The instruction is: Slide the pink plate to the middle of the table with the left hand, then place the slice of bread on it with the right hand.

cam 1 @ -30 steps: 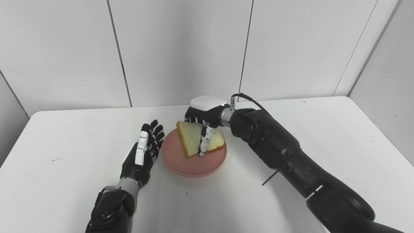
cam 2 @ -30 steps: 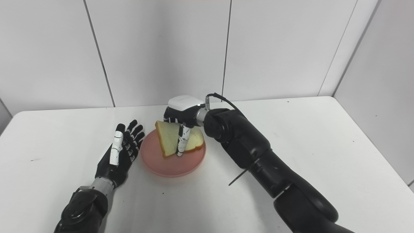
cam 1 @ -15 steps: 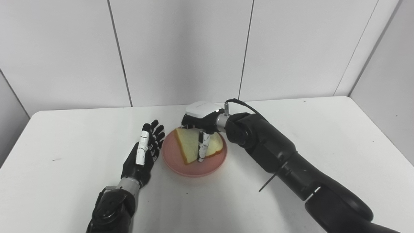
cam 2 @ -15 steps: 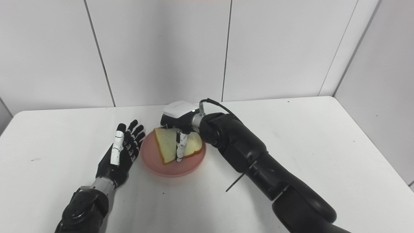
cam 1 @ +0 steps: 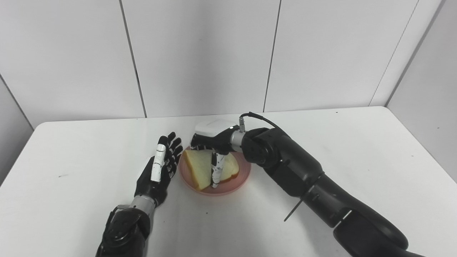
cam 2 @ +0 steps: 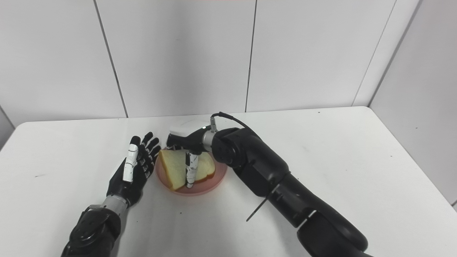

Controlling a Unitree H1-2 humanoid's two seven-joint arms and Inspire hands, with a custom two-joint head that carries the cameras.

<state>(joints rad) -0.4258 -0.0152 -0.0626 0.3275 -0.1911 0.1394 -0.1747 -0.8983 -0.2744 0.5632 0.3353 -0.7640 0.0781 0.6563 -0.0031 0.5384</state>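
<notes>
Basically near the end of the task: going left to right, the black left hand with white finger segments (cam 1: 159,169) lies on the white tabletop (cam 1: 71,185) with fingers spread and straight, holding nothing, just beside the left rim of the round pink plate (cam 1: 234,185), which sits about mid-table, so the slide step looks done. The pale slice of bread with a tan crust (cam 1: 198,168) is on the plate, tilted, one corner raised to the left, lower edge seemingly down on the plate. The black right hand with a white back cover (cam 1: 213,142) is over it, one finger pressed down the front face of the slice, grasping it; what the other fingers do behind the bread cannot be told. Left to do, as I judge: let the slice go so it lies flat, then pull the right hand away. No brands, labels or readable writing anywhere.
</notes>
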